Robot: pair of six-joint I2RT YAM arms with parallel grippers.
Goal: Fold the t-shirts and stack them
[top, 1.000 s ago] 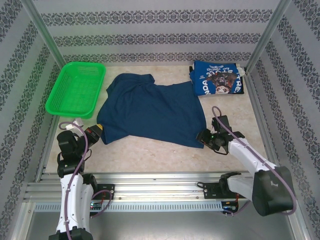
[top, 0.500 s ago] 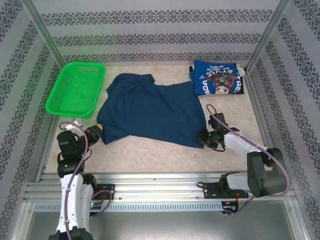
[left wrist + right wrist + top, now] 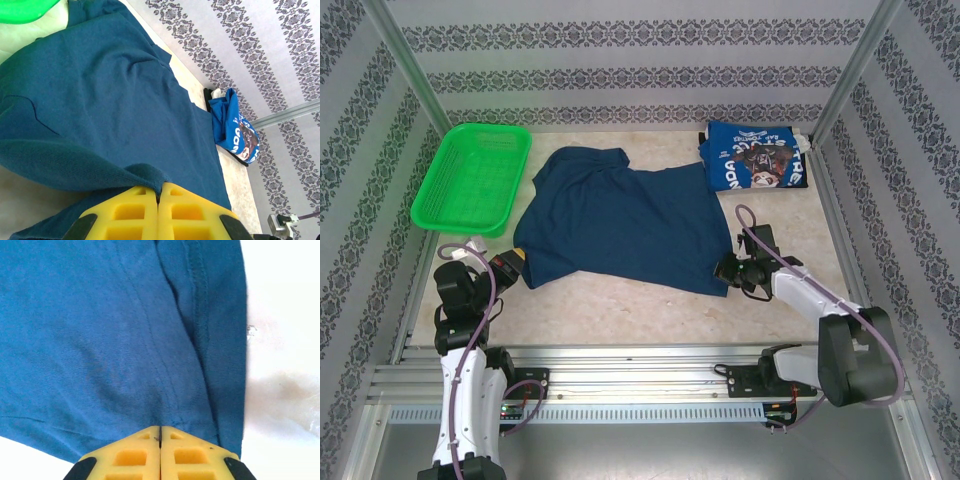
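Observation:
The dark navy t-shirt (image 3: 620, 225) lies spread out, a little rumpled, in the middle of the table. My left gripper (image 3: 515, 262) is shut on its near left corner; in the left wrist view a fold of the navy cloth (image 3: 115, 100) bunches into the closed yellow jaws of that gripper (image 3: 159, 189). My right gripper (image 3: 725, 270) is shut just above the near right corner, and the hemmed navy cloth (image 3: 125, 330) lies flat beneath its closed tips (image 3: 160, 429). The brighter blue t-shirt (image 3: 757, 163) lies folded at the back right, print up, also seen as a blue bundle (image 3: 235, 130).
A green mesh basket (image 3: 472, 178) stands at the back left, close to the navy shirt's sleeve. Bare pale tabletop (image 3: 640, 315) runs along the near edge and to the right of the shirt (image 3: 285, 340). Metal frame posts (image 3: 855, 65) rise at the back corners.
My right gripper is shut and empty above the navy shirt's near right corner, its arm shifting slightly. The left gripper and the shirts have stayed where they were.

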